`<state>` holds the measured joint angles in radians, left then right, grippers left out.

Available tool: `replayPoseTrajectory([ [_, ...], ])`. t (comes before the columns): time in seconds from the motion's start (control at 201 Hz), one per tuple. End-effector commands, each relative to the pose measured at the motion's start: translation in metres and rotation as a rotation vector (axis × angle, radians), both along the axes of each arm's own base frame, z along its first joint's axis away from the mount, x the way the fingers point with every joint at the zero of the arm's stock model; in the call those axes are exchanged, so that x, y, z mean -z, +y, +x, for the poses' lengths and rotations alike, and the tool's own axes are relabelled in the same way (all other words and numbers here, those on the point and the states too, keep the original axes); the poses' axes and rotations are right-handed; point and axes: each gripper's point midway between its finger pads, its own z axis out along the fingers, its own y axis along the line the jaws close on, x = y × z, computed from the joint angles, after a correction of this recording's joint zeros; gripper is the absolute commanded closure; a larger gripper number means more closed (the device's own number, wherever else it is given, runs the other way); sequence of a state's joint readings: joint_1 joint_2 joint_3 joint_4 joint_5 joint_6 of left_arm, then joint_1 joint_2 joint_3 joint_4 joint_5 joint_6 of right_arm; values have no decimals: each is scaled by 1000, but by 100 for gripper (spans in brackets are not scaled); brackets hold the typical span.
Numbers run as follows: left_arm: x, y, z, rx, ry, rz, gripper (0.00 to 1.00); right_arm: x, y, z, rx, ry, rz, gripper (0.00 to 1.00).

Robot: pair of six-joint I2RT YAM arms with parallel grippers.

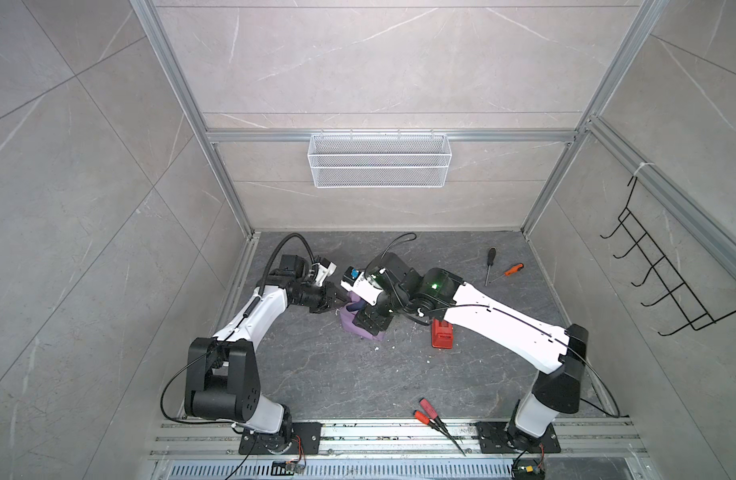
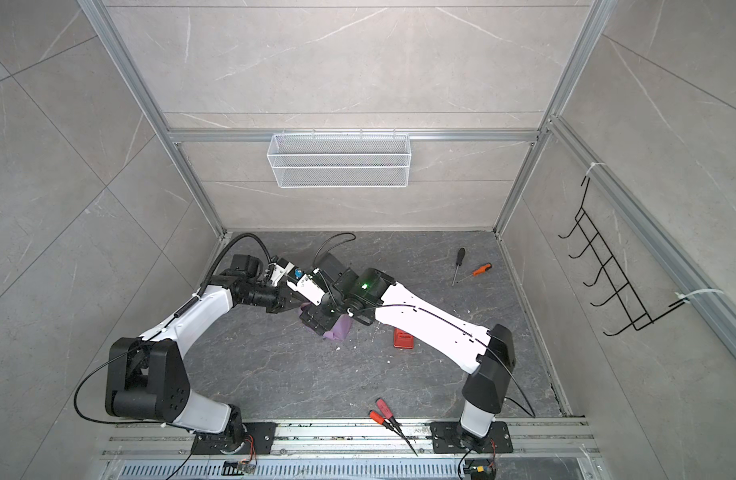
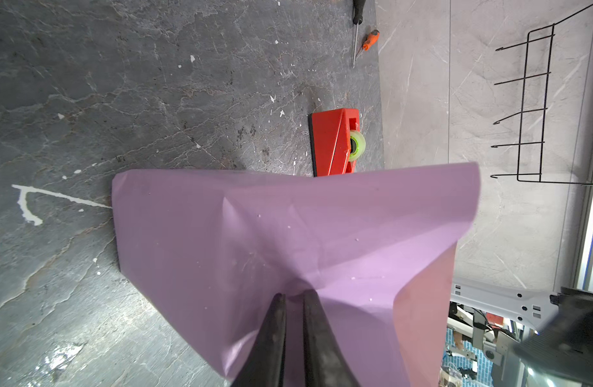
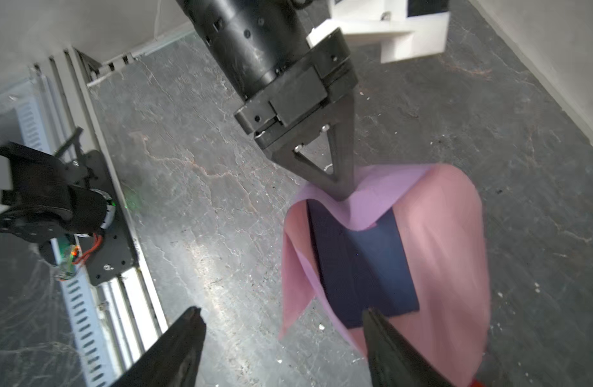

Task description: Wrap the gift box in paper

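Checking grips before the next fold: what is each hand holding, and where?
The left hand pinches the paper at a pucker over the gift box; the right hand is open, holding nothing.

two robot arms (image 1: pixel 260 305), one gift box (image 4: pixel 362 261), one paper (image 3: pixel 255 228) sheet, one tape dispenser (image 1: pixel 442 334), two screwdrivers (image 1: pixel 491 255) at two o'clock, one pliers (image 1: pixel 428 406) at five o'clock, one mesh basket (image 1: pixel 379 176), one hook rack (image 1: pixel 665 270).

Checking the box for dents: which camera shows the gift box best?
The right wrist view: two navy faces of the gift box show clearly, with the paper draped around it. The left wrist view shows only paper over it; both top views give at most a dark sliver.
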<state>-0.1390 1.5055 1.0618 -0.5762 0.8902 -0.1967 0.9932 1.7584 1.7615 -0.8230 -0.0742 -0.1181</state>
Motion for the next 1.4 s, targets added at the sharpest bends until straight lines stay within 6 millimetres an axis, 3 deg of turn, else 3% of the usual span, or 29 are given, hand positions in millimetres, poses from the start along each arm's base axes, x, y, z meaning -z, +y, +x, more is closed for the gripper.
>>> replayPoseTrajectory([
  [0.0,-3,-3,-1,20,-32,1,84,1,11,9,-99,-99,-6,21],
  [0.169,1,-3,2,22,-39,22,84,25,21,9,-173,-73,-57,23],
  [0.428,7,-9,6,35,-28,41,84,48,8,2,-249,7,-152,32],
  [0.697,13,-16,3,63,-19,62,82,33,-4,-22,-335,135,-178,44],
  [0.812,12,-16,0,71,-22,72,82,30,-7,-31,-375,189,-200,54],
  [1.011,11,-22,-4,77,-12,60,82,29,-10,-23,-373,170,-214,62],
  [1.096,15,-23,-6,84,-14,71,82,21,-12,-22,-382,165,-200,62],
  [1.215,14,-24,-9,84,-6,60,82,11,-16,-4,-321,97,-211,57],
  [1.325,17,-26,-11,95,-15,72,82,-4,-10,-1,-325,58,-162,46],
  [1.395,18,-27,-10,91,-9,69,82,-6,-4,11,-306,-5,-146,39],
])
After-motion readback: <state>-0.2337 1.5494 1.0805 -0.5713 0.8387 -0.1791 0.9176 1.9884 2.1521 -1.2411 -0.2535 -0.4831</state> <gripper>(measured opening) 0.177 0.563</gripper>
